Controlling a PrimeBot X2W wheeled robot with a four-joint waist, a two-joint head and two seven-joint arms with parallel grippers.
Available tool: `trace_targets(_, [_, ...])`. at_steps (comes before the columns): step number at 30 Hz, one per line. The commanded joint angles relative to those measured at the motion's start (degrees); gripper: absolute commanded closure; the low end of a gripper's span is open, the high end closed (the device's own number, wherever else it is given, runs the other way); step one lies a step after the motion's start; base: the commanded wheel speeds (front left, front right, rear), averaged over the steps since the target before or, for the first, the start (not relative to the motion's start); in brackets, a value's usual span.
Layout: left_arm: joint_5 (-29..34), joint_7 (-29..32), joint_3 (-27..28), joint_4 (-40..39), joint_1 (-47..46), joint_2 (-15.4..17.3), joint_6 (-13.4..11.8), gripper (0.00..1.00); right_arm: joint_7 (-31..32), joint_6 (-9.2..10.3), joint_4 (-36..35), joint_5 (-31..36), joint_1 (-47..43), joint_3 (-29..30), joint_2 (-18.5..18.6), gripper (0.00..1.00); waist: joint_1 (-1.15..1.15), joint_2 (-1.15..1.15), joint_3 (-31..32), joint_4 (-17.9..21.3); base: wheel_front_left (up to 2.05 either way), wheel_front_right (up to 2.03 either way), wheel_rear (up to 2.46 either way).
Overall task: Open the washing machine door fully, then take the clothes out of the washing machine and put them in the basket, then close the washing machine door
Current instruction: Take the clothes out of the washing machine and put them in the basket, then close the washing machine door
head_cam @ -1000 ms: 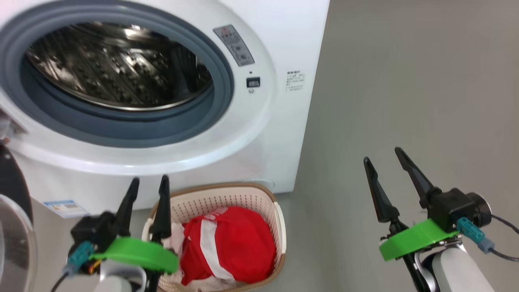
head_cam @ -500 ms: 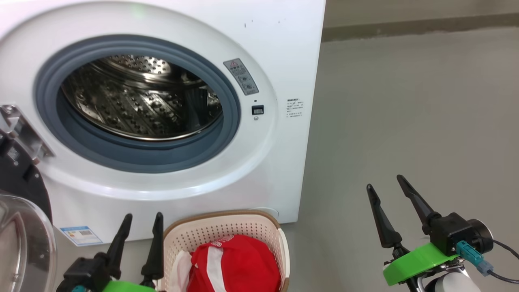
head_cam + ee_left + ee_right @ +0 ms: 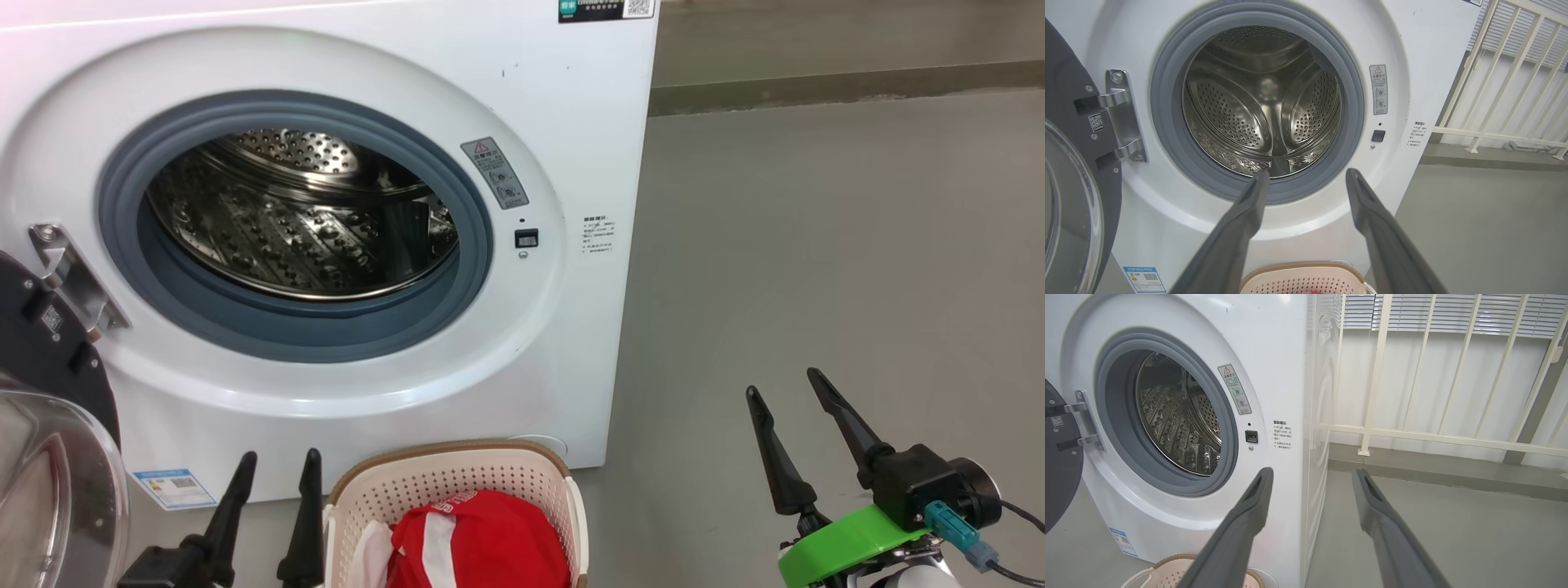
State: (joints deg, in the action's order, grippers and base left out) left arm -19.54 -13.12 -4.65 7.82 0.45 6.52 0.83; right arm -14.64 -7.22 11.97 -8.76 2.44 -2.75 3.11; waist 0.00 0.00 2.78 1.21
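The white washing machine [image 3: 571, 98] stands open, its steel drum [image 3: 302, 220] bare inside the grey ring. Its door [image 3: 49, 425] hangs swung out at the far left, black rim and clear glass bowl showing. On the floor in front sits the cream basket [image 3: 449, 478] holding the red clothes [image 3: 482, 543] with white trim. My left gripper [image 3: 277, 465] is open just left of the basket, nothing between its fingers. My right gripper [image 3: 784, 388] is open over bare floor to the machine's right. In the left wrist view the fingers point at the drum [image 3: 1265, 102].
Grey floor [image 3: 816, 245] stretches to the right of the machine. A white railing [image 3: 1433, 433] with slatted panels runs along the wall behind it. The door hinge [image 3: 73, 273] juts out at the opening's left edge.
The head camera has tilted up, so the machine, basket and both grippers sit lower in the picture. Both grippers stay open and empty; the clothes lie unchanged in the basket.
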Motion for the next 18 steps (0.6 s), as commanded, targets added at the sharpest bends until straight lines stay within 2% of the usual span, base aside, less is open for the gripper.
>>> trace_targets(1, [0.1,0.1,2.0,-1.9,-0.6,1.1,-0.5,0.0,-0.4,-0.26,-1.6,0.8,0.7,-1.1,0.1,0.0,0.0,0.0,0.0,0.0,0.0,0.0,0.0])
trace_targets(18, [0.2,0.6,1.4,-4.4,0.2,2.1,-1.5,0.0,-0.4,-0.26,-1.4,0.6,0.8,-1.4,0.0,0.0,0.0,0.0,0.0,-0.2,0.0,0.0,0.0])
